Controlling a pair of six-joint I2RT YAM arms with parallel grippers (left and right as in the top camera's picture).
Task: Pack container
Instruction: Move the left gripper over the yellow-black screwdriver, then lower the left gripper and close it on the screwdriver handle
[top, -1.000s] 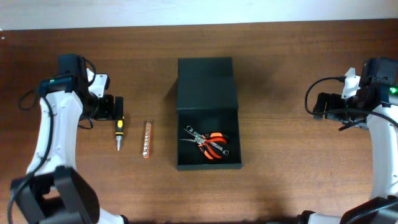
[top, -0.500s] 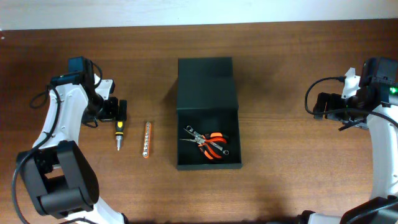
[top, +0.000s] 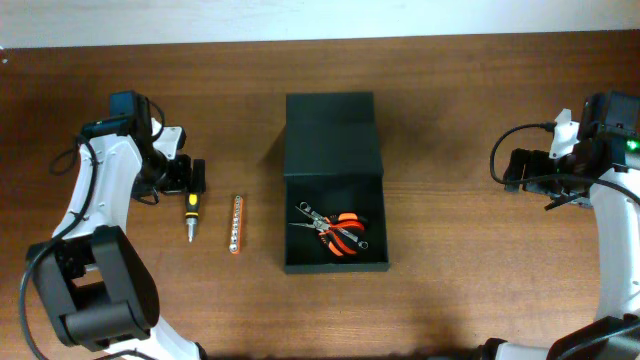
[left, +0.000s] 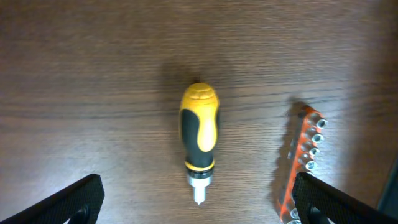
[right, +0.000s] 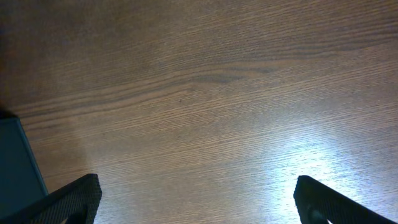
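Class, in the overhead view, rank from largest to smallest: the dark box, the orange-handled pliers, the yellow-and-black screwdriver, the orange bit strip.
1. Dark box, by far.
2. Pliers, lying inside it.
3. Screwdriver and bit strip: similar length, screwdriver thicker, too close to rank.

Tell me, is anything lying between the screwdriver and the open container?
Yes: the orange bit strip lies on the table between the screwdriver and the container, apart from both. Nothing else visible is on that path, and the lid is folded back.
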